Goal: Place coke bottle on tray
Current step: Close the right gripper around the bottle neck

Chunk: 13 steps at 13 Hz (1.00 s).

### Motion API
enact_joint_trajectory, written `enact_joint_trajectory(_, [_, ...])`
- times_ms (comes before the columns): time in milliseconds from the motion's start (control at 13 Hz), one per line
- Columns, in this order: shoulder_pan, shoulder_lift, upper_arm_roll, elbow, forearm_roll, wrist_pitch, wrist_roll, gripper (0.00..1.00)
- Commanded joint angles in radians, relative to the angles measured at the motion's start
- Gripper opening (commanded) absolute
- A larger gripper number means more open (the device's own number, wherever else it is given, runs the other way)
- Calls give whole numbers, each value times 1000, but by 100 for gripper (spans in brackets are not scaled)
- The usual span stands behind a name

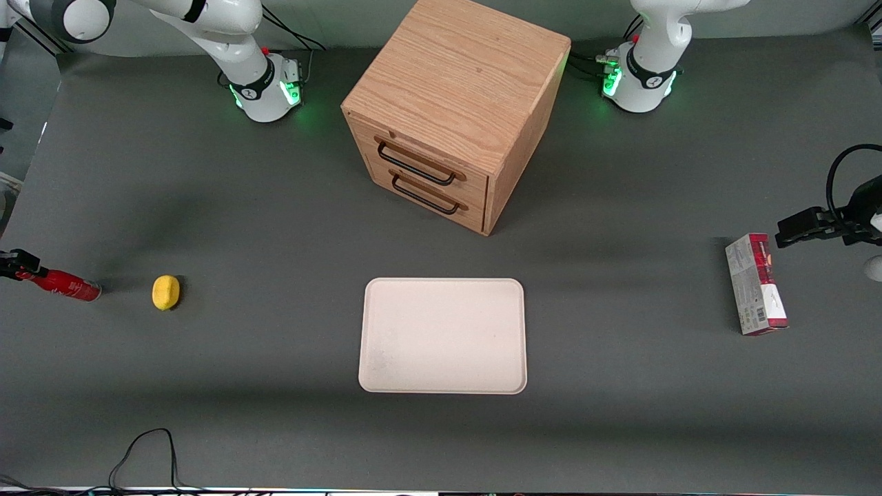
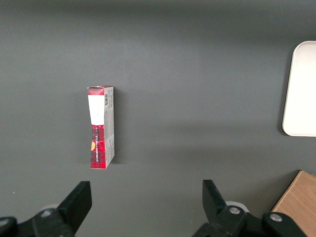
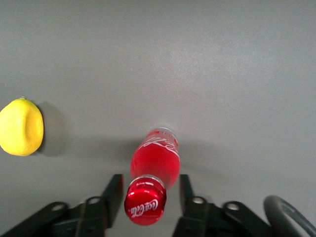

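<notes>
Front view, item one: coke bottle (image 1: pixel 63 284), red, standing upright at the working arm's end of the bench (image 1: pixel 275 427). The base rests on the bench.

Item two: gripper (image 1: pixel 15 264), at the bench edge over the bottle's cap end. In the right wrist view the gripper (image 3: pixel 147 190) has its jaws set either side of the bottle (image 3: pixel 153 170) just under the cap; they are closing around the neck, but are not yet shut on it.

Item three: tray (image 1: pixel 442 289), cream, bare, at bench centre, well apart from the bottle, roughly at its 3 o'clock in the front view.

Item four: wooden cabinet (image 1: pixel 451 110), at the tray's 12 o'clock; carton (image 1: pixel 755 284) toward the parked arm's end.

Handling note, as judgement: confirm a firm hold below the cap before lifting, since a glossy neck may slip or swing. Lift well clear of the bench, then carry across.

Clearance: the lemon lies on the direct line, near the bottle; pass above it or nearer the front camera. Open bench surrounds the tray; its low rim needs a small descent only.
</notes>
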Motion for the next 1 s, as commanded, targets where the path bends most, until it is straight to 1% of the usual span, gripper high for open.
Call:
enact_joint_trajectory(0, [3,-2,-7,-3,20,5,-28,19])
enact_joint_trajectory(231, [2,-2,-7,-3,17,5,-30,13])
enact_joint_trajectory(462, [6,-17,-7,6,14,-13,-24,13])
enact_joint_trajectory(538, [11,-39,-11,19,10,-49,-22,13])
enact_joint_trajectory(615, [5,-56,-11,55,-12,-108,-22,13])
enact_joint_trajectory(692, [3,-60,-14,109,-44,-178,-22,12])
enact_joint_trajectory(923, [3,-97,-48,279,-95,-385,-22,11])
